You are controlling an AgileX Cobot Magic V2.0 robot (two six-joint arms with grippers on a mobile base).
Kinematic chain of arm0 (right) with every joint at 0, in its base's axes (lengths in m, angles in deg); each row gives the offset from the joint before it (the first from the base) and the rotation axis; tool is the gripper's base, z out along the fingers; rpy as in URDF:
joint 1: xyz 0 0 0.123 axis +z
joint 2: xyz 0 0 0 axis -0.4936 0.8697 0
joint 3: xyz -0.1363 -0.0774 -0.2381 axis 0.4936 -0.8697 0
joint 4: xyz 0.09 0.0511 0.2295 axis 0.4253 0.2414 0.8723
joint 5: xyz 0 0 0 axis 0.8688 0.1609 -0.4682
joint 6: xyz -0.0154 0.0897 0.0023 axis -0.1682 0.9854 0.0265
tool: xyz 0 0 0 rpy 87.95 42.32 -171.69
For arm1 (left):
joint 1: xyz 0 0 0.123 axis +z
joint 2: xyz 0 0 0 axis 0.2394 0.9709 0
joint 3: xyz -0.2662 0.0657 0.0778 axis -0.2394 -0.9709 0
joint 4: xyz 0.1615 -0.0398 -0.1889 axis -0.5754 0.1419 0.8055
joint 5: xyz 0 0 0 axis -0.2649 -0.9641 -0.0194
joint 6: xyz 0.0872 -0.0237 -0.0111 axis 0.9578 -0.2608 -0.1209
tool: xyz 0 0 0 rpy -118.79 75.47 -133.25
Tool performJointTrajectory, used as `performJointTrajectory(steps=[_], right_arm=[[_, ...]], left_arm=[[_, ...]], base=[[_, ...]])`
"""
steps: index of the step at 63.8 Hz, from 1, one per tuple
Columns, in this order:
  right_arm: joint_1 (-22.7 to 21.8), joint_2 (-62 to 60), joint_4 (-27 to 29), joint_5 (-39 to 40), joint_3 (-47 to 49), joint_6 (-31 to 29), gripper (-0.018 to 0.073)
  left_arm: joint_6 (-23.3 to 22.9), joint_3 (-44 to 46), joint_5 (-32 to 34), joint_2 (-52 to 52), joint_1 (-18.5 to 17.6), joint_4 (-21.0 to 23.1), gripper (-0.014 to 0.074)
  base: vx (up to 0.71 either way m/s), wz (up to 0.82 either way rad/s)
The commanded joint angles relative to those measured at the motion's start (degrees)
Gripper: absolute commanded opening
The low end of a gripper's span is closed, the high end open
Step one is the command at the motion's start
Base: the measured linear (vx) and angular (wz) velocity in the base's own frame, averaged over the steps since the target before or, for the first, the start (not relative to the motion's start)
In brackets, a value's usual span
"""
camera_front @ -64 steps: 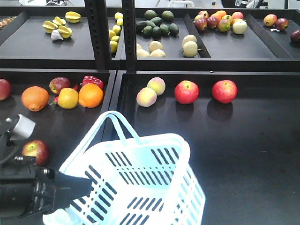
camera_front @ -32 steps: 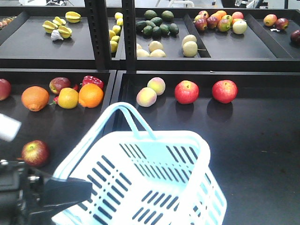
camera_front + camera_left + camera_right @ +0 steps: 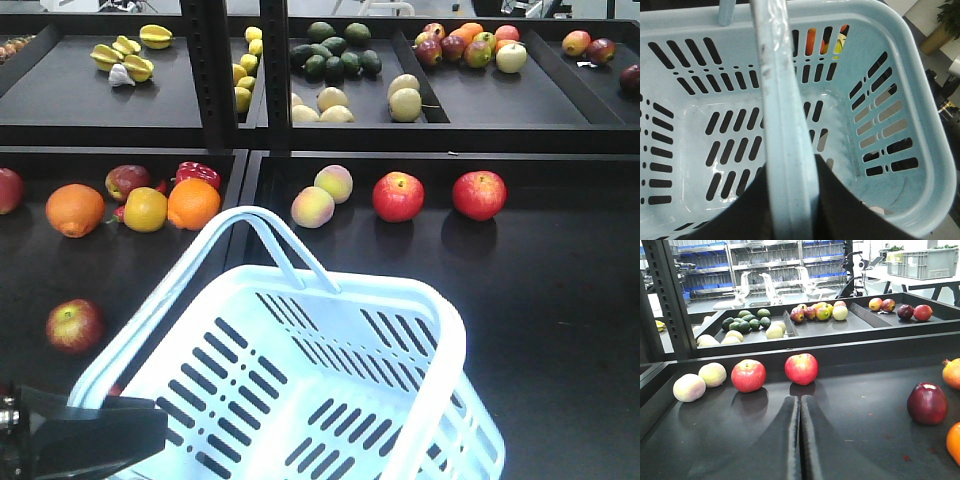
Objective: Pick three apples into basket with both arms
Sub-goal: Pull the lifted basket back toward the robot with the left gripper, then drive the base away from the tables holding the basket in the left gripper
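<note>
Left wrist: L tool point(image 3: 790, 167) clamps basket point(image 3: 922, 130) handle; R tool point(image 3: 800, 400) closed.

the basket point(image 3: 395, 291) is nearest, front centre, its handle point(image 3: 785, 100) between the fingers of the left pincer point(image 3: 790, 167) at the lower left. on the left tray point(image 3: 40, 270), left of the basket, lies the near apple point(image 3: 74, 325) — behind it, two oranges point(image 3: 75, 209) in a row with other fruit. on the right tray point(image 3: 540, 300), behind the basket, the middle apple point(image 3: 398, 196) and the right apple point(image 3: 479, 194) lie side by side, apart, with two peaches point(image 3: 313, 207) just left of them. the upper shelf point(image 3: 500, 105) behind holds avocados point(image 3: 335, 50) — more fruit to either side.
</note>
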Motion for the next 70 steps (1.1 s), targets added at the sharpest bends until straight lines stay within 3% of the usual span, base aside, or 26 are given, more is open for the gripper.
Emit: performJointTrajectory(steps=[1, 70], right_arm=[[-0.3, -0.6, -0.2, 4.2, -0.8, -0.4, -0.0004], [-0.3, -0.6, -0.2, 4.2, -0.8, -0.4, -0.0004]], left_arm=[[0.2, 1.5, 3.0, -0.4, -0.4, 3.8, -0.0007], [0.2, 1.5, 3.1, -0.4, -0.4, 3.7, -0.0007]], base=[[0.00, 0.00], [-0.01, 0.04]])
